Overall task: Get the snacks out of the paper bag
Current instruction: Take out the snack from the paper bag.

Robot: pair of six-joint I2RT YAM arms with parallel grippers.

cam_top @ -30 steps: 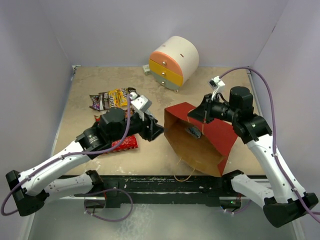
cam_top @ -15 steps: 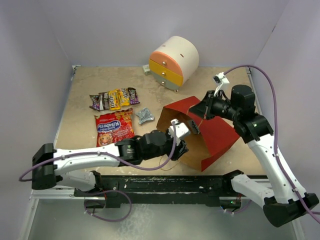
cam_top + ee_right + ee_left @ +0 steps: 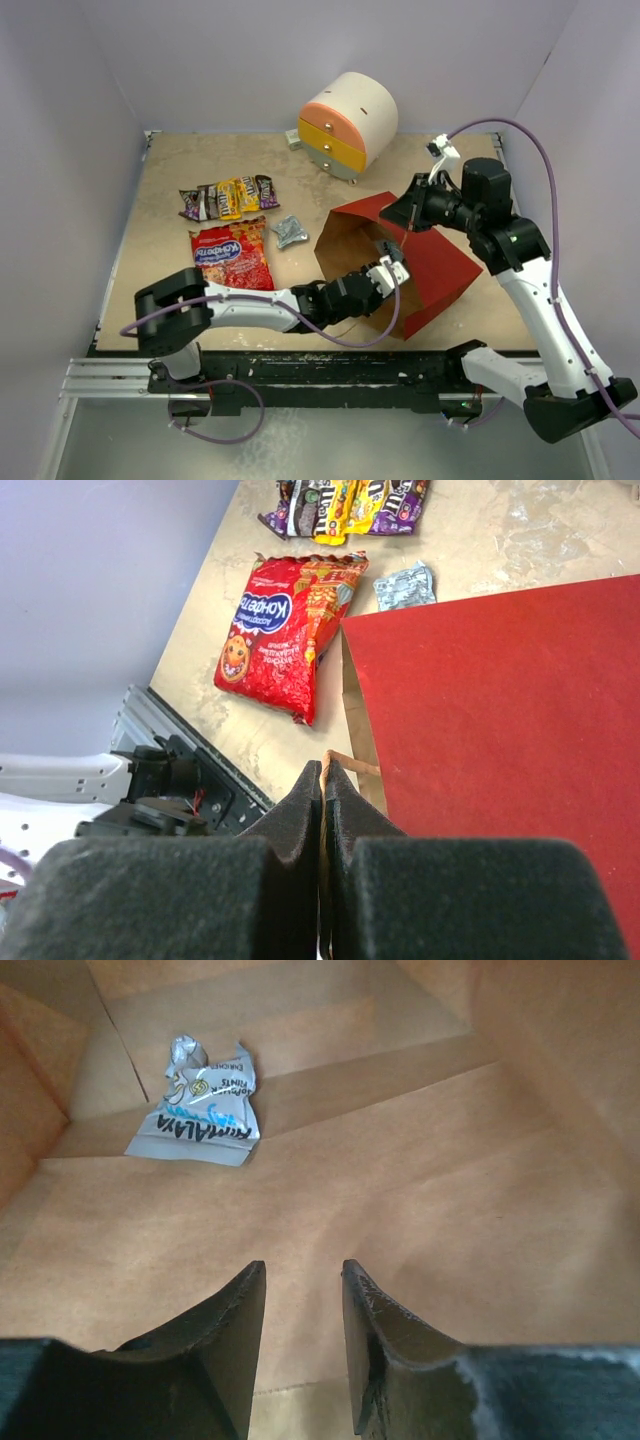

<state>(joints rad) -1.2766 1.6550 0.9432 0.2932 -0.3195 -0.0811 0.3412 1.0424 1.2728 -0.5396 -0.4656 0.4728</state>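
Observation:
The red paper bag [image 3: 440, 262] lies on its side, its brown mouth facing left. My right gripper [image 3: 322, 770] is shut on its thin string handle [image 3: 345, 761] above the bag's top edge [image 3: 372, 206]. My left gripper [image 3: 303, 1280] reaches deep inside the bag, jaws partly open with nothing between them. A crinkly silver foil packet [image 3: 200, 1112] lies at the bag's far end, ahead and to the left of the fingertips. Outside on the table lie the red crisp packet [image 3: 232, 255], the small candy packets [image 3: 228, 198] and another foil packet [image 3: 290, 231].
A round white cabinet [image 3: 348, 122] with orange and yellow drawers stands at the back centre. The bag's kraft walls [image 3: 520, 1160] close round my left gripper. White walls bound the table on three sides, and a black rail [image 3: 320, 368] runs along the near edge.
My left arm has swung from beside the crisp packet into the bag's mouth, its jaws narrowing. The right gripper has kept hold of the handle, and the bag's mouth has shifted slightly.

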